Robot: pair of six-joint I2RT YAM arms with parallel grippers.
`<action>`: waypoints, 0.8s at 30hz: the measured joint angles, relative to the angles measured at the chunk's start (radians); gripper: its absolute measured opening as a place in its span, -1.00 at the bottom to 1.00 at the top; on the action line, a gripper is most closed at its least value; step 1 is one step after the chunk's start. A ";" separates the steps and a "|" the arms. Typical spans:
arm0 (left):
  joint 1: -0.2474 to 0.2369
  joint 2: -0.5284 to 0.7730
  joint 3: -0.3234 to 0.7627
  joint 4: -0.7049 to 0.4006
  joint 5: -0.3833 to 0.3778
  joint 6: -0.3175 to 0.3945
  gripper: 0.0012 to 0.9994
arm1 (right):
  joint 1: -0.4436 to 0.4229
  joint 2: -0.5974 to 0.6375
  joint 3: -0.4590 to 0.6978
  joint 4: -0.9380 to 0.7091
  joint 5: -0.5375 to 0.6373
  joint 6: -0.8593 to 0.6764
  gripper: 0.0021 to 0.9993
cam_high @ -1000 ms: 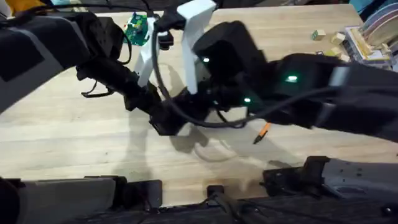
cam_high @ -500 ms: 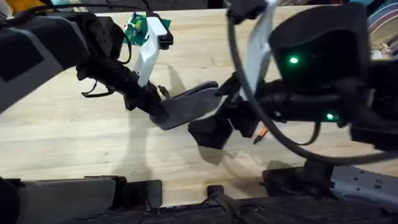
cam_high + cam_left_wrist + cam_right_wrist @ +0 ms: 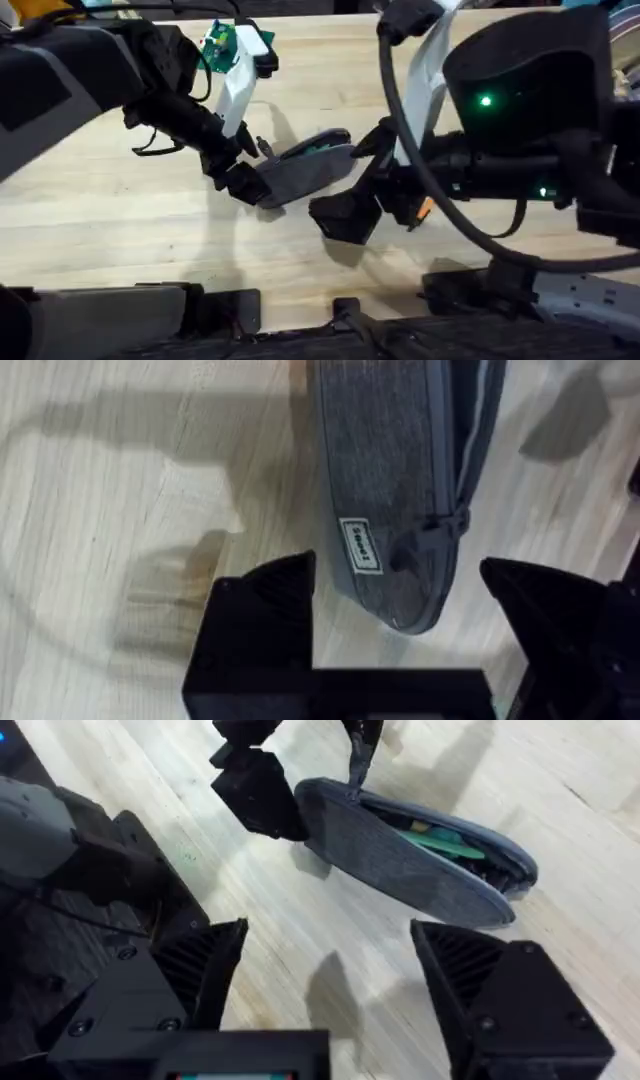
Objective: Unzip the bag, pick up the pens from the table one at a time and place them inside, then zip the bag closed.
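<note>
Lying near the middle of the counter (image 3: 120, 220), the bag (image 3: 305, 170) now shows in full from overhead — a second ago the right arm covered it, and that arm has since swung out toward the counter's right side. The zipper is open along the far end: the right wrist view shows the mouth gaping with something teal and a bit of yellow inside, though the bag has only just been unzipped and loading has not begun. The left gripper (image 3: 400, 610) sits at the bag's rounded near-left end, jaws spread wide on either side of the fabric and not clamping it; the zipper pull lies just between them. The right gripper (image 3: 345, 215) hovers just off the bag's right-hand side, jaws apart and holding nothing. An orange pen (image 3: 423, 209) lies on the counter to the right of the bag, partly hidden by the right arm. My judgement — the right arm is staying beside the bag, not going for that pen, and zipping is not due yet.
</note>
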 joint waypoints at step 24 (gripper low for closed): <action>0.119 -0.216 0.168 -0.101 0.005 0.034 0.99 | -0.234 0.174 0.269 -0.248 -0.147 -0.158 0.99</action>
